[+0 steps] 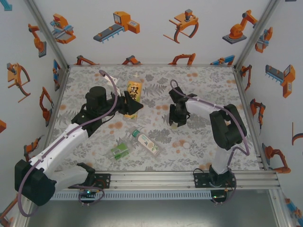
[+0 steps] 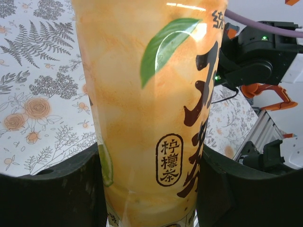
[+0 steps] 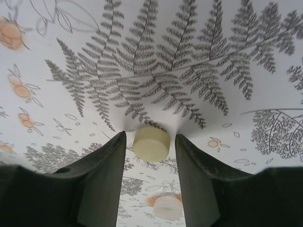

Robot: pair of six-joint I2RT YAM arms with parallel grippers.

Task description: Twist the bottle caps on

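The amber-yellow bottle [image 1: 134,90] is held upright above the table's back middle, and my left gripper [image 1: 130,107] is shut on its lower body. In the left wrist view the bottle [image 2: 151,94] presses against both black fingers [image 2: 52,189], with my left gripper [image 2: 151,163] around it. My right gripper [image 1: 177,120] points down at the table, open. A pale yellowish cap [image 3: 151,143] lies flat between the tips of my right gripper [image 3: 150,138], with a small gap on each side. A white cap [image 3: 167,207] lies nearer; the same white cap [image 1: 186,145] is seen from above.
The white-labelled bottle [image 1: 147,143] and the green-labelled bottle [image 1: 120,150] lie on their sides near the table's front middle. The floral table cloth [image 1: 203,85] ends at aluminium rails, with printed walls on three sides.
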